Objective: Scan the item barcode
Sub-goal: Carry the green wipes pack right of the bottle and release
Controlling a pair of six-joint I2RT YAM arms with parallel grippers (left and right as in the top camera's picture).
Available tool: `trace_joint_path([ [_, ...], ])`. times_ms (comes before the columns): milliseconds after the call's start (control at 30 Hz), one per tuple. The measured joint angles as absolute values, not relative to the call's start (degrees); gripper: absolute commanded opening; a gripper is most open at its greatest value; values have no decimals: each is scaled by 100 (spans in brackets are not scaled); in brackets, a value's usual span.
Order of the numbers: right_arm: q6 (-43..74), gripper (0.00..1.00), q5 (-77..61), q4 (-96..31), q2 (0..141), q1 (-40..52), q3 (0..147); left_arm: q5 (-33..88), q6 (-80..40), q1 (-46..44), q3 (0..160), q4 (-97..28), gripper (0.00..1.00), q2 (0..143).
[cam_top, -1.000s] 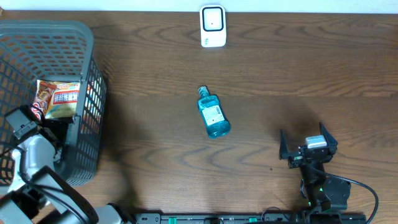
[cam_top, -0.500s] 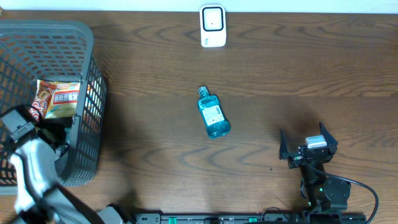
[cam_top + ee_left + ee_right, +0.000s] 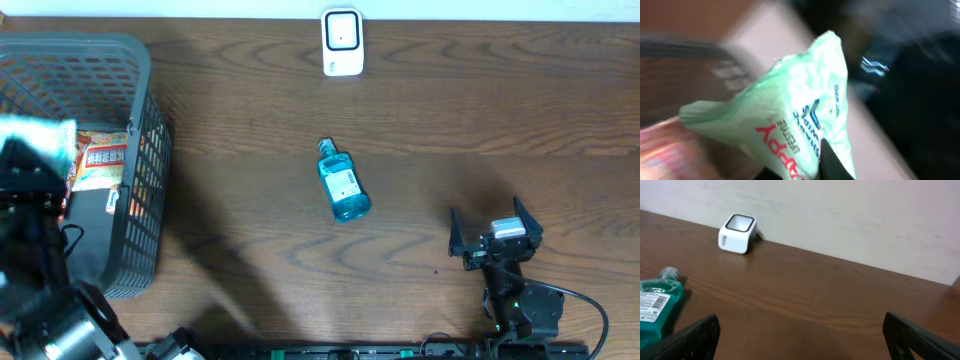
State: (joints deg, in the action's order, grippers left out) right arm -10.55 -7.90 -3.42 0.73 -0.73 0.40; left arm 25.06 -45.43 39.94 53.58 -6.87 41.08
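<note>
Left gripper (image 3: 807, 169) is clamped tight on a pale green wipes packet (image 3: 805, 100), holding it up over the grey basket (image 3: 140, 130) at the left end of the bench (image 3: 450, 120). The scanner (image 3: 342, 42) is well off to its right, at the far edge. Of the 2 arms, only the left has the item. The right gripper (image 3: 495, 240) sits wide open with nothing in it. I can't tell which face has the barcode, it's too blurry.

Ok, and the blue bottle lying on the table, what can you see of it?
The bottle looks like clear plastic holding teal-blue liquid, with a pale cap and a white printed label facing up. It lies on its side around the middle of the wooden table, cap pointing toward the white scanner at the far edge, well apart from it. Only the table touches it.
</note>
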Motion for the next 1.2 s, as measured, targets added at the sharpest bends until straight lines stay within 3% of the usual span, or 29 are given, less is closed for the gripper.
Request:
trace_joint_path([
  [200,-1055,99,-790,-346,73,-75,40,5544,-4827,3124,5408,1951,7,4160],
  [333,-1055,99,-790,-344,73,-73,40,6632,-4576,2239,5408,2128,7,4451],
  [533,-1055,99,-786,-344,73,-73,40,7199,-3782,604,5408,2147,8,5561],
  [733,-1055,99,-788,-344,73,-75,40,6569,-3310,-961,5406,2174,7,7341],
  [967,-1055,99,-788,-346,73,-75,40,4224,-4069,-2311,5398,2552,8,9603],
  [1200,-1055,99,-788,-342,73,-75,40,2036,-4840,-3487,5398,2386,8,10492],
])
